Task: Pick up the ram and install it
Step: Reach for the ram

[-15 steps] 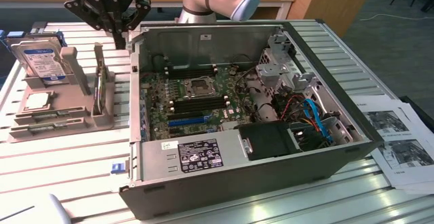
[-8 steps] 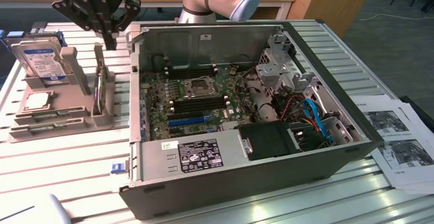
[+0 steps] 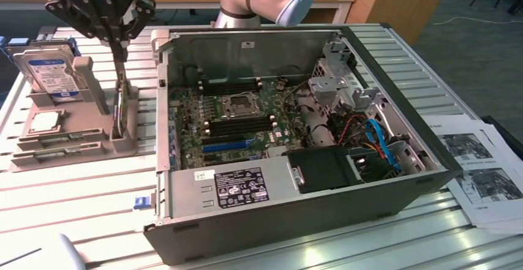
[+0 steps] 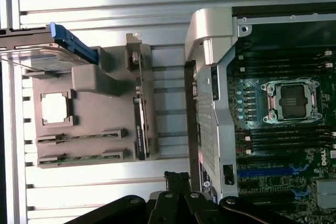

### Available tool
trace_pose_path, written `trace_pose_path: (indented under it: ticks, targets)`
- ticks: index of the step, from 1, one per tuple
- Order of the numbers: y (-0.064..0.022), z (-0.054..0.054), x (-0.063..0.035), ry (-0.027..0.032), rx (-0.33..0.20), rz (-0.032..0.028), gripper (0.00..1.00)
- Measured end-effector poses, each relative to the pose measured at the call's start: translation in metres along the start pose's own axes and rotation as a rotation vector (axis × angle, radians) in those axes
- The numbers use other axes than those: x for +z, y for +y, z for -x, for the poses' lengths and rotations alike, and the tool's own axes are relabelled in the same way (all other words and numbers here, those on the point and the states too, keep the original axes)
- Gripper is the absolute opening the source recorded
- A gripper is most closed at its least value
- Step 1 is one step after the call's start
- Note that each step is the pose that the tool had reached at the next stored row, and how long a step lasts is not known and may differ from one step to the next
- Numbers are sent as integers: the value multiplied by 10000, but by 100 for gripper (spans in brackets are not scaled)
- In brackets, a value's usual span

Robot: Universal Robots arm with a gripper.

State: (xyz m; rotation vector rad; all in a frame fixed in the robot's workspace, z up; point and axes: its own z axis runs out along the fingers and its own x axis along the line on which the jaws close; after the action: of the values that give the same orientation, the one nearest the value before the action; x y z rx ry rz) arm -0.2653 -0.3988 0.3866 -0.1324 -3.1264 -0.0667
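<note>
Pincer (image 3: 121,54) shut by holder (image 3: 92,83); ram (image 4: 79,157) mostly hidden in slot.

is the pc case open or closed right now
Open. The computer case has no side panel on, so the motherboard and its CPU socket show plainly inside.

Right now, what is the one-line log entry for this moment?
fingers: shut, empty, above holder | ram: lying in holder slot, not gripped | computer case: open, board exposed
</note>
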Motion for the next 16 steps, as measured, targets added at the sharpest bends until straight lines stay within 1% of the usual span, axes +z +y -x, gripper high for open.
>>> trace_pose_path:
  ticks: [8, 16]
  targets:
    - [-15, -188, 14, 48, 51, -3, 10]
    - [-24, -375, 26, 67, 133, -4, 10]
